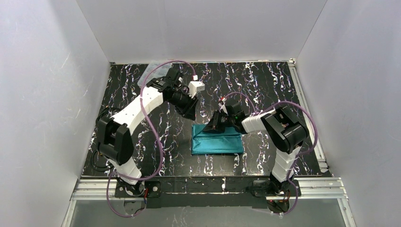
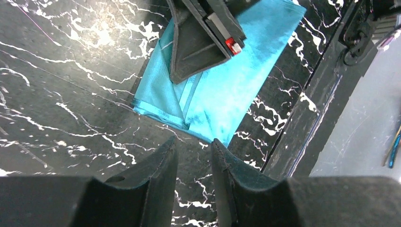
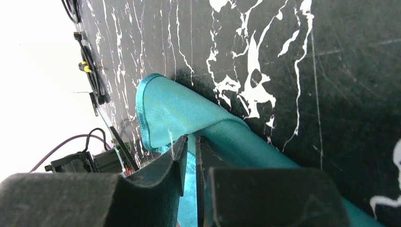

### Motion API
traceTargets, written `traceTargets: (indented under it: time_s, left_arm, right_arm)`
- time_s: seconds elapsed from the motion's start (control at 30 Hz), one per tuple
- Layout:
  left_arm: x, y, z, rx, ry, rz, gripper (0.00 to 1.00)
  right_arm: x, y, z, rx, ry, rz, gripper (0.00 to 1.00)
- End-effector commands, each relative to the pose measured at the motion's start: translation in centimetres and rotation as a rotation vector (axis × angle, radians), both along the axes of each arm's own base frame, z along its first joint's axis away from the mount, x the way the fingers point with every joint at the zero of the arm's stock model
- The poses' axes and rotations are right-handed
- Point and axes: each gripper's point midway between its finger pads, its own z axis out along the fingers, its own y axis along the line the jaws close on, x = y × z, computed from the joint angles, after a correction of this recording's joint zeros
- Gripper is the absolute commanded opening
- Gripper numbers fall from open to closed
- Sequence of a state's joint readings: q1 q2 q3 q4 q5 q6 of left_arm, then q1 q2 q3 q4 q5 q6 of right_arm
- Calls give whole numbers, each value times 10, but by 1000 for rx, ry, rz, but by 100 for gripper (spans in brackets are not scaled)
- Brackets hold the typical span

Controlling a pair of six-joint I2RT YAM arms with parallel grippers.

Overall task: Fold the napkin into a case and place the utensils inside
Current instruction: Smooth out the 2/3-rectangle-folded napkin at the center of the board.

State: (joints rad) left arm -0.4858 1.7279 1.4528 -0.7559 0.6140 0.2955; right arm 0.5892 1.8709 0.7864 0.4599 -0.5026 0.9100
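The napkin [image 1: 217, 142] lies folded into a flat teal-green rectangle at the table's middle, with a diagonal flap edge showing in the left wrist view [image 2: 227, 90]. My right gripper [image 1: 215, 124] sits at its far edge. Its jaws [image 3: 190, 138] stand a narrow slit apart. A raised fold of the napkin [image 3: 179, 109] curls just past the tips, and cloth shows through the slit. My left gripper [image 1: 190, 109] hovers over bare table just beyond the napkin's far-left corner. It is open [image 2: 194, 142], with only table between the fingers. The right gripper [image 2: 198, 42] shows there too. No utensils are in view.
A faint clear plastic thing [image 1: 150, 71] lies at the back left near the wall. White walls close in the black marbled table [image 1: 265, 85] on three sides. An aluminium rail [image 1: 208, 187] runs along the near edge by the arm bases.
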Motion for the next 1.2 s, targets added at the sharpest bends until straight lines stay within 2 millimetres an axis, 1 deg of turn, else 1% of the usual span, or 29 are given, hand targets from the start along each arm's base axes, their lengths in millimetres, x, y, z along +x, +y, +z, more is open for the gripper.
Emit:
traceTargets:
  time_s: [0.0, 0.07, 0.23, 0.33, 0.4, 0.47, 0.57, 0.63, 0.7, 0.8, 0.9, 1.03, 1.17]
  left_arm:
    - [-22, 16, 32, -2, -71, -93, 30]
    - [-27, 16, 34, -18, -78, -115, 29]
    - [-37, 22, 27, -8, -87, -164, 27]
    - [-42, 29, 26, -5, -148, -217, 26]
    - [-49, 35, 27, -12, -217, -264, 27]
    - [-56, 38, 29, -28, -270, -307, 27]
    - [-64, 44, 31, -31, -315, -350, 28]
    - [-68, 49, 29, -17, -357, -388, 29]
    - [-69, 55, 27, 1, -415, -433, 31]
    - [-65, 61, 26, 27, -493, -468, 33]
    - [-62, 61, 27, 34, -515, -467, 33]
    - [-61, 60, 26, 31, -509, -464, 33]
    - [-55, 61, 24, 49, -518, -444, 33]
  right_arm:
    - [4, -3, 24, -18, -58, 3, 21]
    - [5, -3, 34, -18, -72, 3, 22]
    - [3, 0, 58, -7, -92, 29, 25]
    - [5, 3, 72, 2, -120, 39, 26]
    - [11, 9, 78, 15, -127, 47, 27]
    - [16, 20, 79, 38, -119, 65, 26]
    - [15, 42, 71, 72, -85, 111, 25]
    - [8, 54, 64, 74, -68, 143, 25]
    - [-3, 62, 53, 65, -46, 172, 25]
    - [-13, 62, 38, 66, -5, 165, 23]
    - [-17, 61, 32, 76, 9, 157, 22]
    - [-17, 61, 37, 85, 1, 156, 22]
    - [-20, 60, 38, 85, 0, 160, 22]
